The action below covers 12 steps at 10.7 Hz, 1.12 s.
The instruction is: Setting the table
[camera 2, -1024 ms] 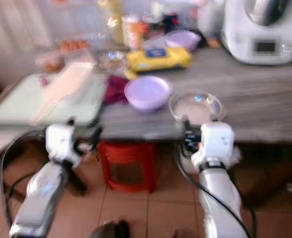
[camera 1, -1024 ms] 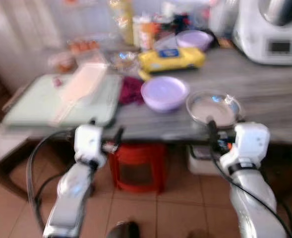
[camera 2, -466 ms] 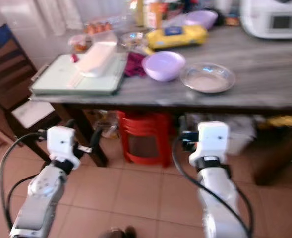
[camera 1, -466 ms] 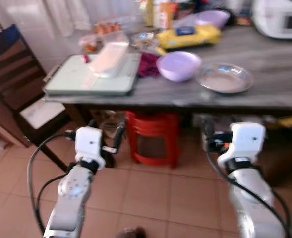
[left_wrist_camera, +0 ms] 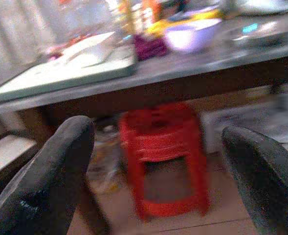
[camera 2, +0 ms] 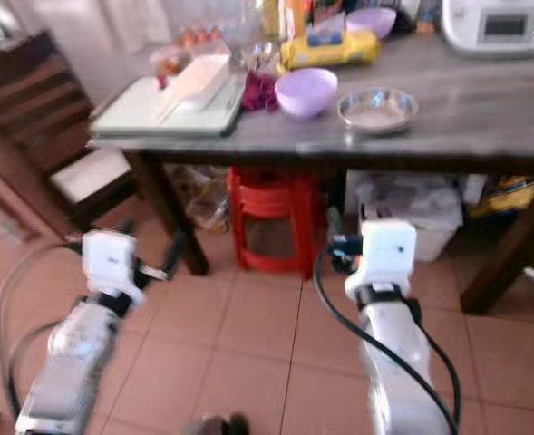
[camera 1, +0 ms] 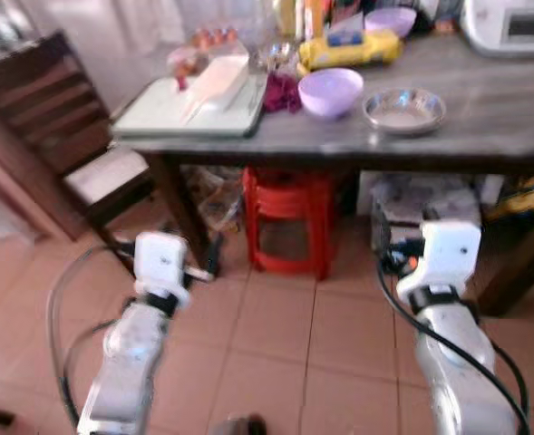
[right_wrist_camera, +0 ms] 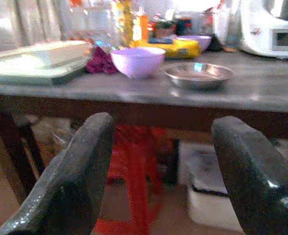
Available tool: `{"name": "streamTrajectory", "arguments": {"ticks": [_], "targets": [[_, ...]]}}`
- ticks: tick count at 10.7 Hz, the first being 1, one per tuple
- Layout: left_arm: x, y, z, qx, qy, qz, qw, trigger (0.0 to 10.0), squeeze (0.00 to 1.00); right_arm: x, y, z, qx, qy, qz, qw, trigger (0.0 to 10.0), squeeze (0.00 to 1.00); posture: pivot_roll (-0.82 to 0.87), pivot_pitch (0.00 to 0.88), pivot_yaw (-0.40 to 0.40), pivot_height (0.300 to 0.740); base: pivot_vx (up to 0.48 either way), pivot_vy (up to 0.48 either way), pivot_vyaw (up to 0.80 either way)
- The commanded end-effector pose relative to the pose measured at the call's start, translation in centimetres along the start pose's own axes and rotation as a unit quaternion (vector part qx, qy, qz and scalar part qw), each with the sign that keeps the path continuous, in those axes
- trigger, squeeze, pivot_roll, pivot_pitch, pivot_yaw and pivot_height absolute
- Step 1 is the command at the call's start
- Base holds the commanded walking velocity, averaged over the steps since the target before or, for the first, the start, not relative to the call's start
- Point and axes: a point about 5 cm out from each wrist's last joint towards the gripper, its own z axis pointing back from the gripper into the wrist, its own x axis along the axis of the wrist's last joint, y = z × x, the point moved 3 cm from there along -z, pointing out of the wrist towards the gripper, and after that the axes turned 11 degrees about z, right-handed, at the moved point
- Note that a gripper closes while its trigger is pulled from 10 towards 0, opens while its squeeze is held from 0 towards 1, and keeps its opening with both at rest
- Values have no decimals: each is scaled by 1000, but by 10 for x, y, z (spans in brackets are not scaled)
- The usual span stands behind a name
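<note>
Both your hands hang spread and empty, left hand [left_wrist_camera: 148, 171] and right hand [right_wrist_camera: 158, 171], well short of the surface [camera 1: 484, 136]. The metal dish [camera 1: 404, 110] sits beside the purple bowl [camera 1: 331, 91]; likely light, rigid, slippery, so pinch its rim.

Lilac bowl [camera 2: 305, 91] beside steel dish [camera 2: 377, 109] (both upright) on table [camera 2: 484, 118].
</note>
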Motion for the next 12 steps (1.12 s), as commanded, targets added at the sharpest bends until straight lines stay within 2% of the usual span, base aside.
{"name": "streamTrajectory", "arguments": {"ticks": [1, 7, 12], "targets": [[8, 3, -2, -11, -15, -3, 1000, 10000, 0, 5, 0, 0, -5, -11, -6, 1000, 10000, 0, -90, 77, 122, 740, 0, 0, 0], [11, -6, -5, -43, -23, 25, 999, 10000, 0, 3, 1, -2, -5, -12, -9, 1000, 10000, 0, -84, 77, 123, 740, 0, 0, 0], [9, -10, -3, -55, -19, 27, 998, 10000, 0, 2, 3, 0, -4, -9, -11, 1000, 10000, 0, -86, 91, 127, 740, 0, 0, 0]]}}
